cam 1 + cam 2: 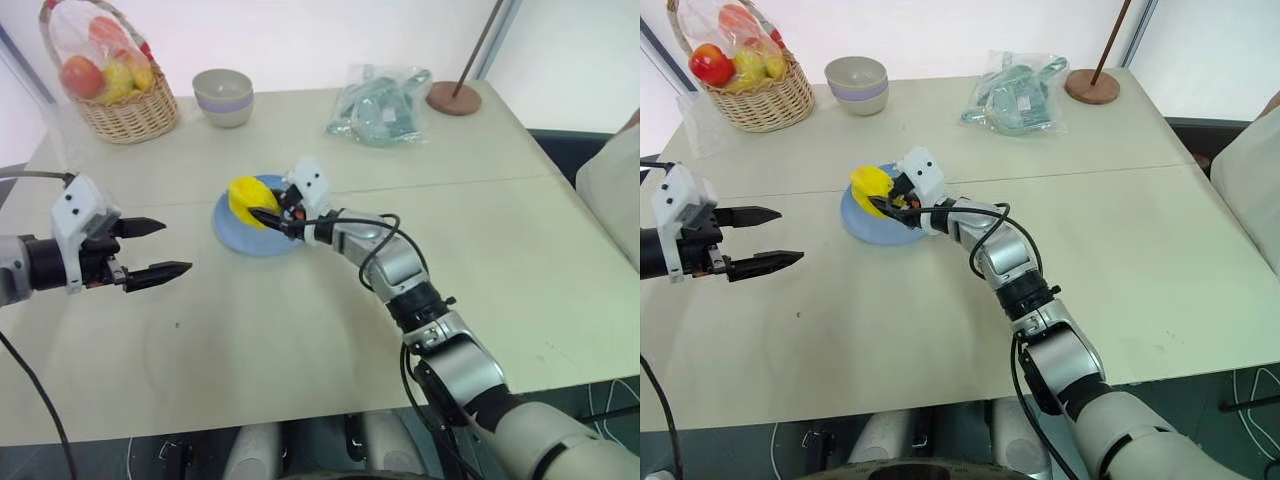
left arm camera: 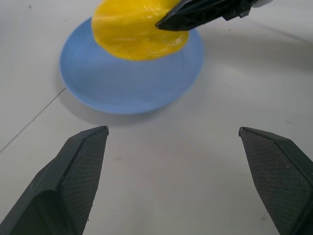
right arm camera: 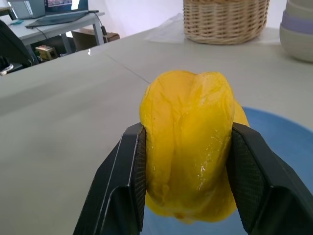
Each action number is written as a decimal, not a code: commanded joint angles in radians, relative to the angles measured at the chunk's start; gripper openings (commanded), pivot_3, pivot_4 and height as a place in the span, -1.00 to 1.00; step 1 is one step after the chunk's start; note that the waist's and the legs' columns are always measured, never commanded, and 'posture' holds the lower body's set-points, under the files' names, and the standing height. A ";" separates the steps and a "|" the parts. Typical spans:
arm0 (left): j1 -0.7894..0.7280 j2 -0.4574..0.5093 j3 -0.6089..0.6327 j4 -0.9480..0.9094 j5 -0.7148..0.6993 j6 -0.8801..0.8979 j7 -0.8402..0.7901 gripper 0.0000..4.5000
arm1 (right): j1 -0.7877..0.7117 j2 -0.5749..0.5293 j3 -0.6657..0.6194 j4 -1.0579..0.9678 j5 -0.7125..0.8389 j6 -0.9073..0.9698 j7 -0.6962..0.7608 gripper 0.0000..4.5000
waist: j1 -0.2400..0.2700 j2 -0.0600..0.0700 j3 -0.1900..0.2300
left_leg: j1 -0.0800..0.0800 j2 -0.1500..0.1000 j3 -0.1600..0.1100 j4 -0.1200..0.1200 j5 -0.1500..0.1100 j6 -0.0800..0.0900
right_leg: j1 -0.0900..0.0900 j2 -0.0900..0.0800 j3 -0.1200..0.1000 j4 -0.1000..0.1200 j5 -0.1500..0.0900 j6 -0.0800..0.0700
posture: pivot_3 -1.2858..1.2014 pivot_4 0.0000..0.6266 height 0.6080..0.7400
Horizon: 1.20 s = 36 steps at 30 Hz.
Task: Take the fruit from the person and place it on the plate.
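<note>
Pale beige table (image 1: 500, 260) against a bright white wall (image 1: 300, 40), dark floor (image 1: 560, 145) beyond.

No text, label, brand, number or sign can be read anywhere in these views.
</note>
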 commanded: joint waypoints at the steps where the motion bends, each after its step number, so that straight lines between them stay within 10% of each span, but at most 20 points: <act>1: -0.012 0.005 -0.001 -0.003 0.020 -0.026 0.003 1.00 | -0.025 0.016 -0.017 0.051 -0.039 -0.069 -0.006 -0.22 | 0.000 0.000 0.000 | 0.000 0.000 0.000 0.000 0.000 0.000 | 0.000 0.000 0.000 0.000 0.000 0.000 | 0.03 -0.52 1.00; 3: -0.014 0.001 -0.004 -0.004 0.020 -0.029 0.005 1.00 | -0.024 0.019 -0.022 0.086 -0.058 -0.093 -0.019 -0.22 | -0.001 0.000 0.000 | 0.000 0.000 0.000 -0.001 0.000 0.000 | -0.001 0.000 0.000 0.000 0.000 -0.001 | 0.03 -0.52 1.00; 4: -0.016 0.000 -0.006 -0.004 0.019 -0.030 0.006 1.00 | -0.025 0.019 -0.023 0.101 -0.068 -0.104 -0.022 0.22 | -0.001 0.000 0.000 | 0.000 0.000 0.000 -0.001 0.000 0.000 | -0.001 0.000 0.000 0.000 0.000 -0.001 | 0.03 -0.52 1.00; 8: -0.021 -0.006 -0.011 -0.006 0.017 -0.030 0.007 1.00 | -0.017 0.014 -0.035 0.102 -0.078 -0.108 -0.015 0.98 | -0.002 0.000 0.000 | 0.000 0.000 0.000 -0.001 0.000 0.000 | -0.001 0.000 0.000 0.000 0.000 -0.001 | 0.03 -0.52 1.00; 16: -0.033 -0.018 -0.005 -0.016 -0.012 -0.012 0.000 1.00 | 0.039 -0.083 -0.058 -0.188 -0.051 0.048 0.030 0.98 | 0.002 0.000 0.000 | -0.001 0.000 0.000 -0.001 0.000 0.000 | -0.001 0.000 0.000 0.000 0.000 -0.001 | 0.03 -0.52 1.00; 25: -0.029 -0.010 -0.003 -0.009 -0.014 -0.018 -0.024 1.00 | 0.190 -0.459 -0.221 -0.834 0.224 0.508 0.207 0.98 | 0.007 0.000 0.000 | -0.002 0.000 0.000 -0.001 0.000 0.000 | -0.001 -0.001 -0.001 0.000 0.000 0.000 | 0.03 -0.52 1.00; 36: -0.059 -0.018 -0.028 0.015 -0.011 -0.024 -0.036 1.00 | 0.257 -0.664 -0.345 -0.960 0.340 0.621 0.203 0.98 | 0.002 -0.002 0.001 | 0.001 0.003 0.000 0.000 0.000 0.000 | 0.001 0.006 -0.001 0.000 -0.001 0.000 | 0.03 -0.52 1.00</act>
